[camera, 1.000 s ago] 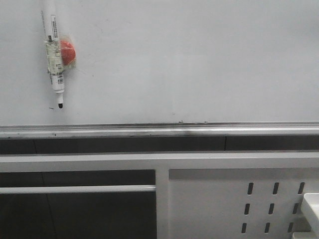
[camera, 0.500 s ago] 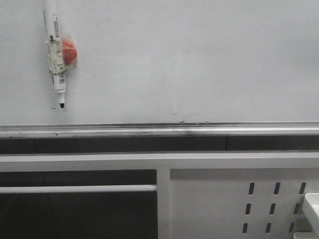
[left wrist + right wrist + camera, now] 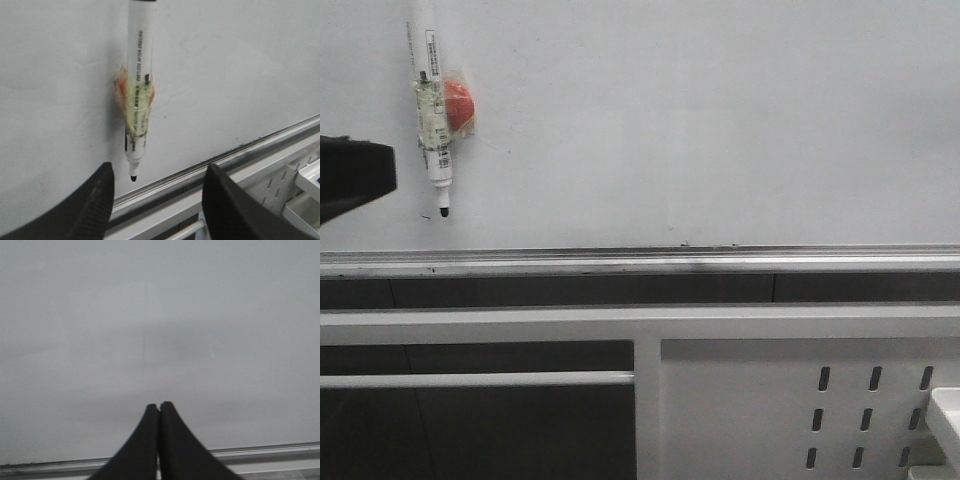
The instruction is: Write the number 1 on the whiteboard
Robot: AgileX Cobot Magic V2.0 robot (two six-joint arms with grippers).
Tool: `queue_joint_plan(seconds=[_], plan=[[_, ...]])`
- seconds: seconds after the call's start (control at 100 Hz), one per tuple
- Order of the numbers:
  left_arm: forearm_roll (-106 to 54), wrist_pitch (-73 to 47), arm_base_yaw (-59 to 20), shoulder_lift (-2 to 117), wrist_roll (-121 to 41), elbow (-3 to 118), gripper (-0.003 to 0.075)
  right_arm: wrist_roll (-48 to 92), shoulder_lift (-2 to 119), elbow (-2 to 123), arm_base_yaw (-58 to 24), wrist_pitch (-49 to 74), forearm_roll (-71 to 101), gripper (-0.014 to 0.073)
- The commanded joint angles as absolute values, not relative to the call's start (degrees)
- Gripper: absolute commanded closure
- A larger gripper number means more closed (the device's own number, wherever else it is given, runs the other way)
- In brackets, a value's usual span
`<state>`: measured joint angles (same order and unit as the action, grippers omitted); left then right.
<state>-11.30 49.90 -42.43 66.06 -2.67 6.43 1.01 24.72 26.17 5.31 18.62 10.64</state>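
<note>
The whiteboard [image 3: 720, 120] fills the upper front view, with a silver rail [image 3: 640, 262] along its bottom edge. A white marker pen [image 3: 432, 110] hangs near-vertical on it at the upper left, black tip down, taped to a red magnet [image 3: 460, 105]. No long black stroke of a number 1 shows on the board. My left gripper [image 3: 160, 167] is open and empty, its fingers either side of and below the marker [image 3: 137, 75], apart from it. Part of it shows dark at the left edge of the front view [image 3: 355, 180]. My right gripper [image 3: 159, 405] is shut and empty, facing bare whiteboard [image 3: 200, 315].
Below the rail is a white metal frame with a slotted panel [image 3: 800, 400] at the lower right. A white tray corner [image 3: 945, 410] shows at the far right edge. A tiny dark speck [image 3: 425, 216] sits beside the marker tip.
A dark part of my left gripper has come into the front view at the left edge, level with the marker. The marker stays on the board.
</note>
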Motion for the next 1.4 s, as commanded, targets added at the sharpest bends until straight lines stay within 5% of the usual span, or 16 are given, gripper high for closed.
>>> queue_joint_plan(seconds=[0.0,0.09,0.27,0.7,0.96,1.1,1.39], plan=[[-13.72,65.59,-43.08,74.6,-2.75,7.73,0.0352,1.3,25.57,28.19,5.16,14.7,10.99,0.0652],[-15.55,77.96,-43.08,83.05,-2.75,7.73,0.0352,1.3,25.57,28.19,4.89,14.59,10.99,0.0652],[-14.53,78.05,-43.59,93.91,-2.12,11.01,0.0352,1.3,25.57,28.19,4.53,14.48,10.99,0.0652],[-20.23,78.05,-44.47,90.42,-2.12,15.95,0.0359,1.3,25.57,28.19,4.53,13.19,10.99,0.0652],[-19.37,78.05,-44.47,90.28,-2.12,17.78,0.0496,1.3,25.57,28.19,4.53,13.19,10.99,0.0652],[-19.23,78.05,-44.47,90.18,-2.12,17.89,0.0743,1.7,25.57,28.19,3.27,13.47,10.22,0.0652],[-3.91,77.56,-44.47,90.18,-3.25,17.79,0.074,19.94,26.09,31.61,-10.65,21.09,10.1,0.0652]])
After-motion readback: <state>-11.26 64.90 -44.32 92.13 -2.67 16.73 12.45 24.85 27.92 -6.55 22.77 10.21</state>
